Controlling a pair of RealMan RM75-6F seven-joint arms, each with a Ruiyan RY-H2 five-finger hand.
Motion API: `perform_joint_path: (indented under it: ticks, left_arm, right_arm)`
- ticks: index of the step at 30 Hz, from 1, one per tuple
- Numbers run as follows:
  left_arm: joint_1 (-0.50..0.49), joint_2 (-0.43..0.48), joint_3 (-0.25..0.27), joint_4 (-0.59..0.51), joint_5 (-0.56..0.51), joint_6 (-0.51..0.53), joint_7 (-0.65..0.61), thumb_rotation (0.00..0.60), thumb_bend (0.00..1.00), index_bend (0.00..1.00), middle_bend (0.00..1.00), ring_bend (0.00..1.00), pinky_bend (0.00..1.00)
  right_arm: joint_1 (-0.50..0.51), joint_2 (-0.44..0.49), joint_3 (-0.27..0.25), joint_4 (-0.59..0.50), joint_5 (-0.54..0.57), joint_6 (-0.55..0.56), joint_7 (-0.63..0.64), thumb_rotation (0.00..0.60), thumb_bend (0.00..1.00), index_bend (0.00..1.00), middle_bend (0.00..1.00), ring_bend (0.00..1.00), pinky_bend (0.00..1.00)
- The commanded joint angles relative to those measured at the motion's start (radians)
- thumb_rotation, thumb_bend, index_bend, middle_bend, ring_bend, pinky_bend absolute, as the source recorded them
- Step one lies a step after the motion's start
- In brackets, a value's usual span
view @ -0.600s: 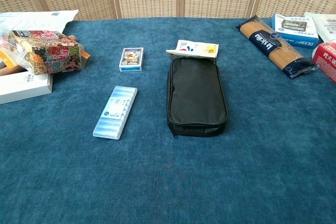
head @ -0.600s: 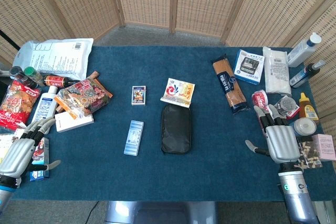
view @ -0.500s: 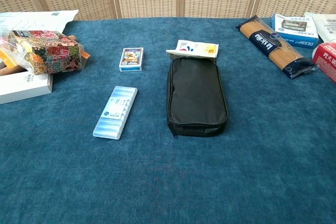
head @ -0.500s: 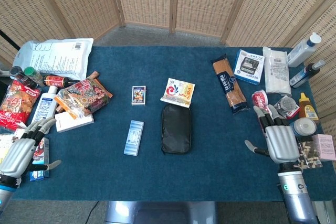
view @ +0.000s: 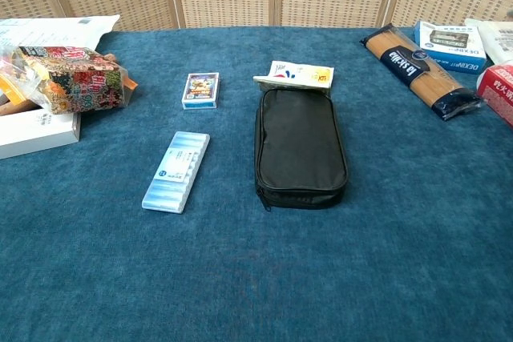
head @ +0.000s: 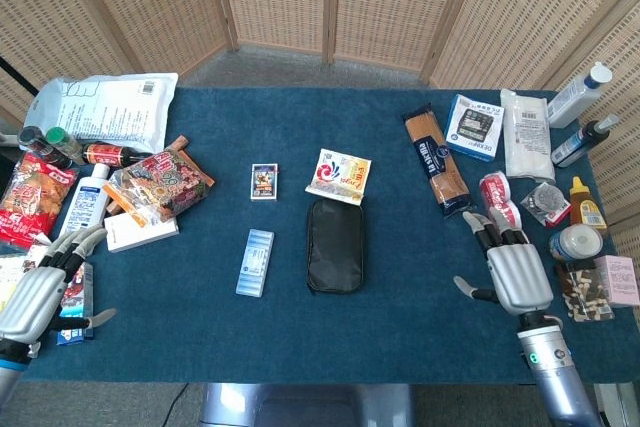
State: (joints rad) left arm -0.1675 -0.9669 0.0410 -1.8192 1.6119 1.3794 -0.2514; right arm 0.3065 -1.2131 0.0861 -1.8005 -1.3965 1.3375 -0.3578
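A black zip pouch (head: 335,244) (view: 299,146) lies mid-table with a white and yellow packet (head: 339,176) (view: 293,75) at its far end. Left of it are a pale blue pill strip (head: 255,262) (view: 177,171) and a small card box (head: 264,182) (view: 200,90). My right hand (head: 514,275) hovers open, palm down, over the blue cloth at the right, beside a red and white can (head: 497,194). My left hand (head: 38,290) is open at the table's left edge, over a small blue box (head: 75,302). Neither hand shows in the chest view.
A spaghetti pack (head: 436,163) (view: 413,68), a blue and white box (head: 474,126) (view: 450,45), bottles (head: 578,96) and jars (head: 577,241) crowd the right side. Snack bags (head: 157,184) (view: 70,78), a white box (head: 140,230) (view: 36,131), a mailer (head: 108,110) and bottles fill the left.
My right hand has shifted a little left. The left hand and the objects have stayed put.
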Motion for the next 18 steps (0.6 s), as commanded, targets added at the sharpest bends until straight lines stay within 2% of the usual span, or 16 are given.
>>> perform_joint_path:
  ticks: [1, 18]
  left_arm:
    - [-0.003, 0.003, -0.002, 0.001, -0.001, -0.002, -0.006, 0.600, 0.04, 0.04, 0.00, 0.00, 0.00]
    - [-0.005, 0.006, 0.000, 0.010, -0.008, -0.010, -0.014, 0.600, 0.04, 0.04, 0.00, 0.00, 0.00]
  right_arm:
    - [0.024, -0.026, -0.002, 0.036, -0.018, -0.033, 0.008, 0.458, 0.23, 0.00, 0.19, 0.00, 0.23]
    - [0.096, -0.117, 0.007, 0.104, -0.011, -0.133, -0.011, 0.460, 0.23, 0.00, 0.18, 0.00, 0.23]
